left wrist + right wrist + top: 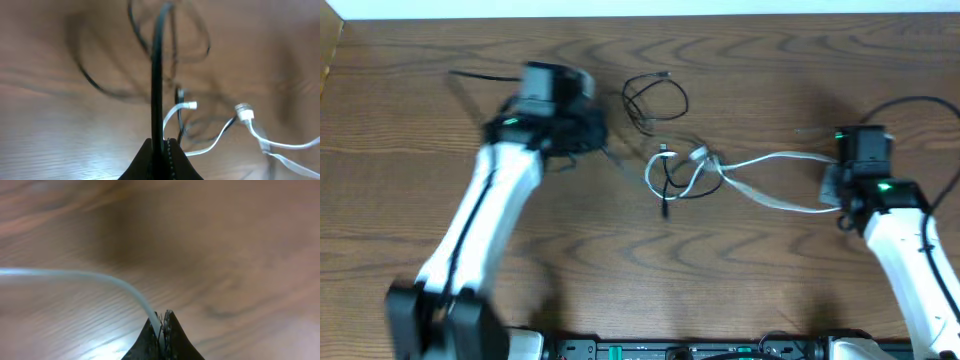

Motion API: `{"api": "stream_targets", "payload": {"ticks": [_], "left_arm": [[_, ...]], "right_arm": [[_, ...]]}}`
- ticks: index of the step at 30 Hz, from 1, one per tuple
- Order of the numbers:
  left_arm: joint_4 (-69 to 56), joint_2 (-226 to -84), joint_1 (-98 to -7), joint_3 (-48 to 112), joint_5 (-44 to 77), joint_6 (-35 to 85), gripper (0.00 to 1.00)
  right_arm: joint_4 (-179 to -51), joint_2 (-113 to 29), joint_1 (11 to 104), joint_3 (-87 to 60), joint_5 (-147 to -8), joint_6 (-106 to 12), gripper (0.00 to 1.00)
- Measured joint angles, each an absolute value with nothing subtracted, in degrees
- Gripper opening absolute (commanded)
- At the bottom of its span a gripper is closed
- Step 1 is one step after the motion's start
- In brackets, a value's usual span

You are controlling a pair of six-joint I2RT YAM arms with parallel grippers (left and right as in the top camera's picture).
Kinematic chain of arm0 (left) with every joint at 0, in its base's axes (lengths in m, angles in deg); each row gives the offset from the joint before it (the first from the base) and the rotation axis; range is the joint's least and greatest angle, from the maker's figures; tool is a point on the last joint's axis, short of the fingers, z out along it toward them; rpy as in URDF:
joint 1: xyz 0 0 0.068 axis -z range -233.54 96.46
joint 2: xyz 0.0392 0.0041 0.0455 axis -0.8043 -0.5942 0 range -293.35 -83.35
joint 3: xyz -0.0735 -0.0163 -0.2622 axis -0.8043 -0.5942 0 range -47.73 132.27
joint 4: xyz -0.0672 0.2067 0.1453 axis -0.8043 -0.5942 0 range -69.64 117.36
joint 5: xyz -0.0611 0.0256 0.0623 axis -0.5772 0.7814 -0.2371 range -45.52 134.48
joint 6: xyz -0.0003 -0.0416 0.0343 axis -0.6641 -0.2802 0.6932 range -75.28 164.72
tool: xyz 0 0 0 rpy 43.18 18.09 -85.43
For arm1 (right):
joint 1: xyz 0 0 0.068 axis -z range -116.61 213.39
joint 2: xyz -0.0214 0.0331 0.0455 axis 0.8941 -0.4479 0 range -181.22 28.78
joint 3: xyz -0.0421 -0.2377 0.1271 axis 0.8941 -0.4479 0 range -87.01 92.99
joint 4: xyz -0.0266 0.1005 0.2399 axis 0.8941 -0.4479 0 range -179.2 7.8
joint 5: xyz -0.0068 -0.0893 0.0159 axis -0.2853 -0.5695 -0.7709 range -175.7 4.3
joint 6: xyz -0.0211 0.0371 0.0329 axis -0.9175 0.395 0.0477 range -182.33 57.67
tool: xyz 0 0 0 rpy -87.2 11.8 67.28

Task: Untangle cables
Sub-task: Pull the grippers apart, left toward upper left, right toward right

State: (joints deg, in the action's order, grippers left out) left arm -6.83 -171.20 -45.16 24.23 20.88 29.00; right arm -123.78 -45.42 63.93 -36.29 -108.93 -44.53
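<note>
Left gripper [161, 146], reaching forward, pinches a black cable [156, 70] (blurred); right gripper [163, 321] clamps the white cable [75, 274].

Wooden table [620, 270]: brown, strong grain, fills nearly whole overhead frame. Upper centre: black cable [656, 98] in loose loops on wood. Just below, at centre: white cable [775, 160] looped and tangled with second black cable [666, 190]. White strands run on toward right side of frame. Upper left: thin black strand [470, 76], blurred.
</note>
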Motion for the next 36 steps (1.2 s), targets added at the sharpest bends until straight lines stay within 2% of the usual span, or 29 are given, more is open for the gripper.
{"api": "stream_targets", "payload": {"ticks": [6,12,19,26,31,36], "left_arm": [[-6.94,-160.53,-47.83,24.23,20.88,29.76,0.08],[-7.16,-157.82,-47.94,24.23,21.84,29.78,0.07],[-7.71,-157.85,-49.03,24.23,33.14,29.81,0.08],[-4.74,-156.62,-55.85,24.23,40.86,29.57,0.08],[-3.66,-154.96,-58.67,24.23,40.22,28.21,0.08],[-4.85,-154.87,-58.08,24.23,33.84,27.75,0.08]], "right_arm": [[-123.13,-45.42,75.67,-36.29,-111.15,-40.22,0.01],[-122.80,-45.42,83.84,-36.29,-111.18,-38.87,0.01],[-122.60,-45.42,90.22,-36.29,-111.02,-36.85,0.01],[-120.77,-45.42,94.70,-36.29,-110.13,-35.15,0.01],[-114.67,-45.42,95.40,-36.29,-102.59,-35.50,0.01],[-106.93,-45.42,95.29,-36.27,-86.24,-40.13,0.01]]}}
